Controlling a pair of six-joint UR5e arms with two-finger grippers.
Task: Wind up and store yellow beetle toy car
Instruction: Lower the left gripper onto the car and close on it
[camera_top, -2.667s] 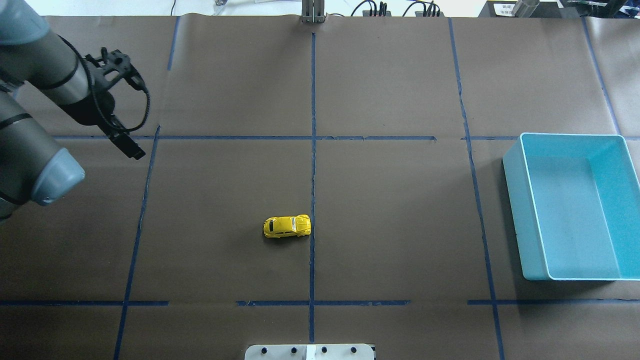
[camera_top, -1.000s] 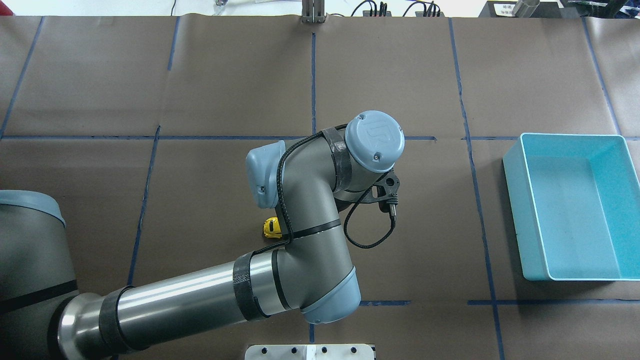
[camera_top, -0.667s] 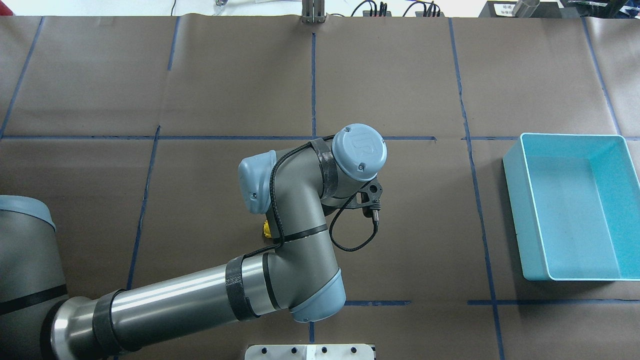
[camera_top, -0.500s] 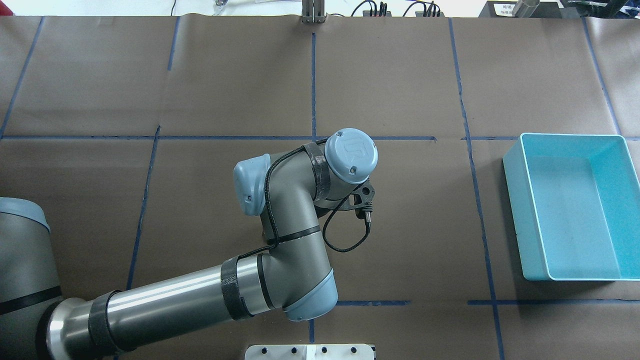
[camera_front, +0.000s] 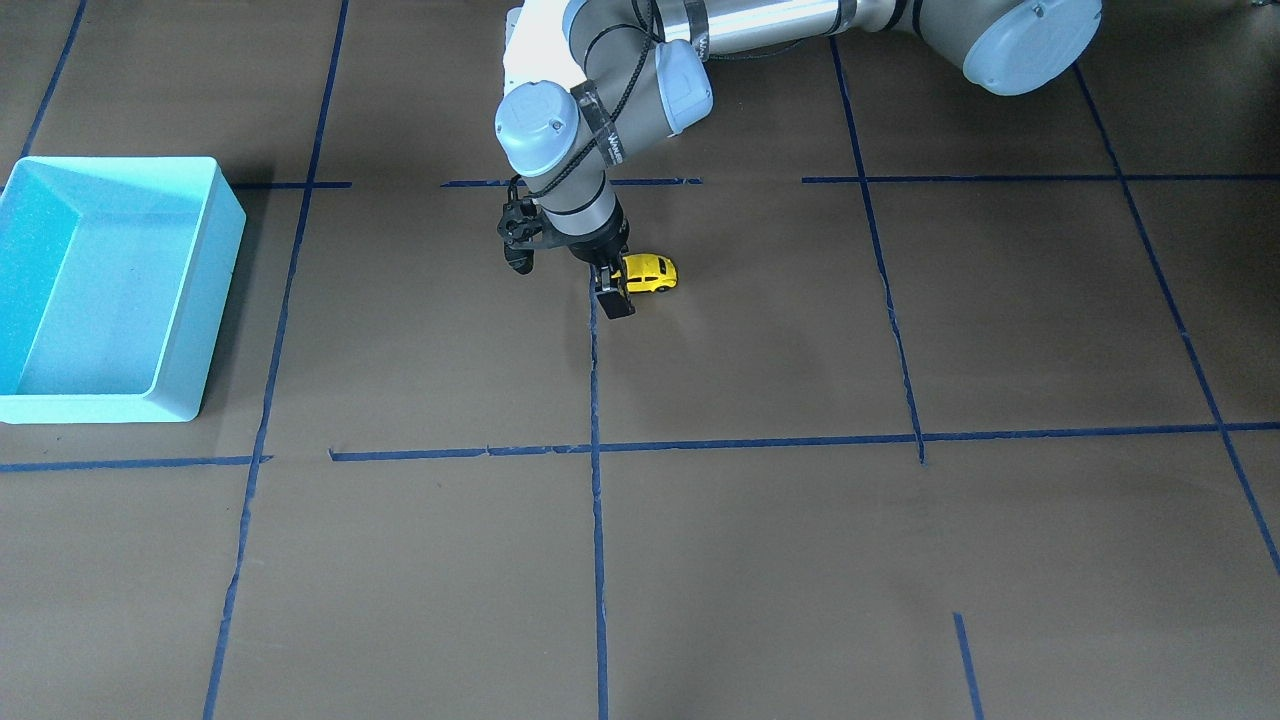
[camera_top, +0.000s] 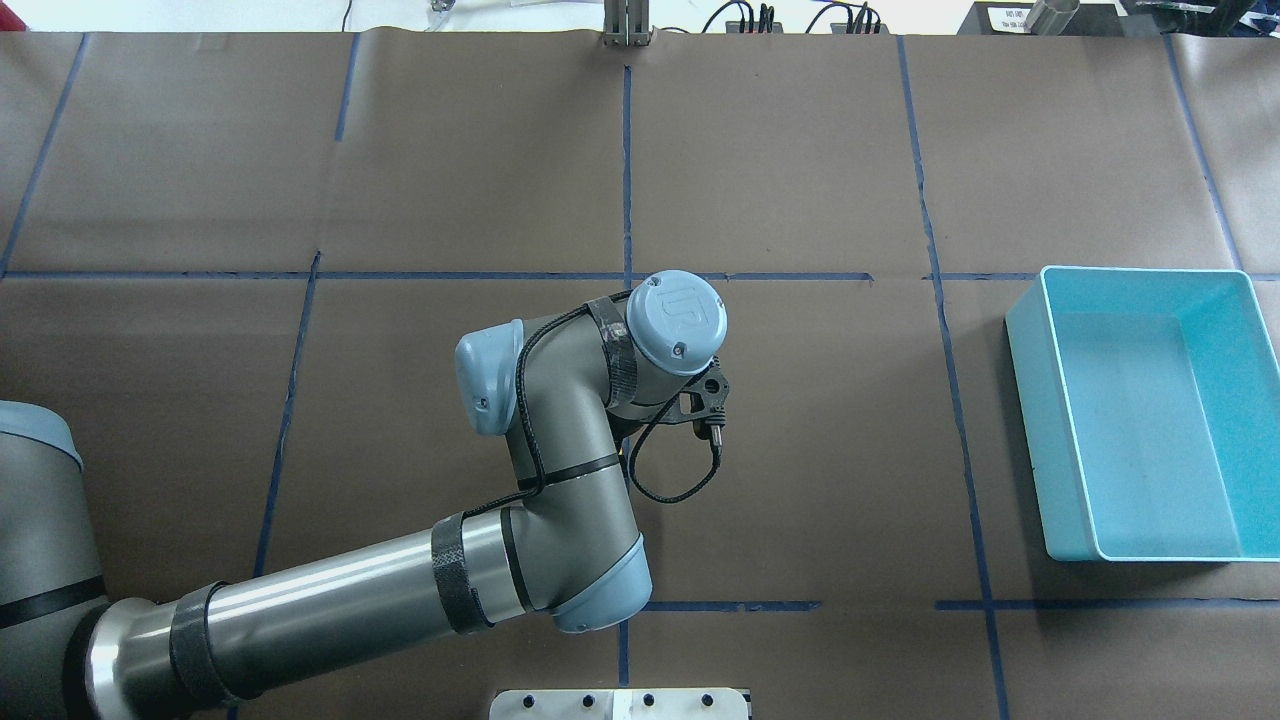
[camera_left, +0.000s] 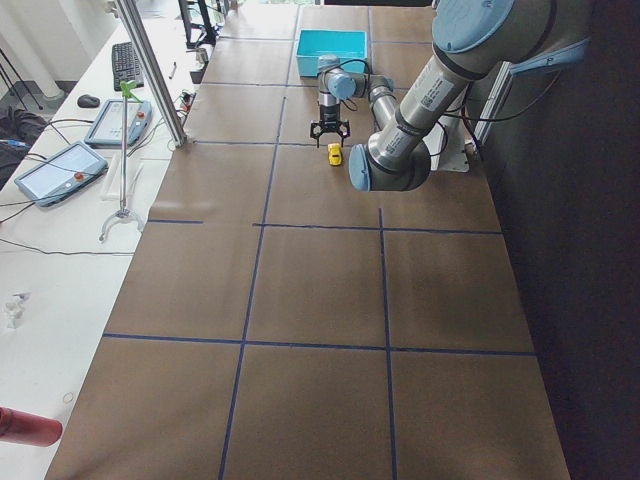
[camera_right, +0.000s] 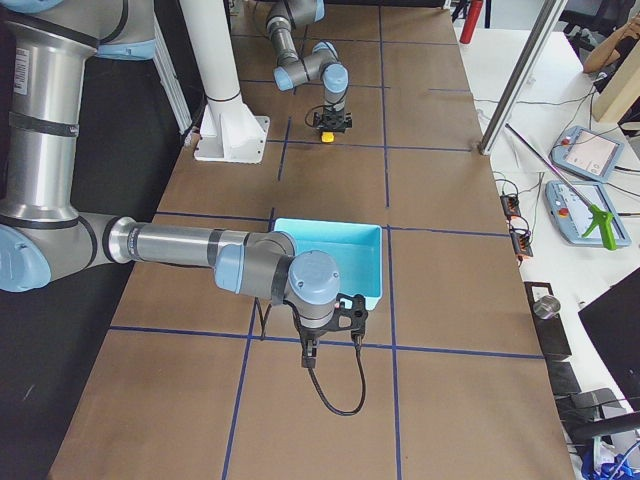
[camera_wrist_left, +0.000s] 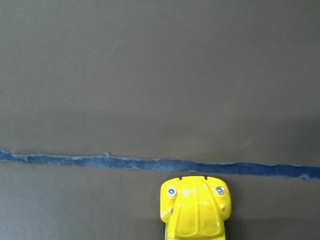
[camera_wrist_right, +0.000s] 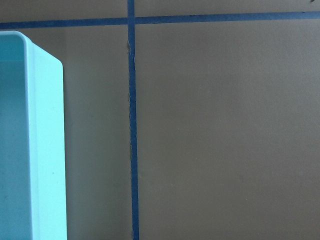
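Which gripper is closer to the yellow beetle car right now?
Left. The left gripper hangs right over the yellow beetle toy car near the table's middle; the right gripper is far off, beside the turquoise bin at the table's end.

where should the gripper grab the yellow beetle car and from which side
Grip the yellow beetle toy car across its narrow width, at the doors, coming straight down from above. It stands on its wheels, and its flanks probably suit a pinch better than the rounded roof, nose or tail. The open left gripper is nearest.
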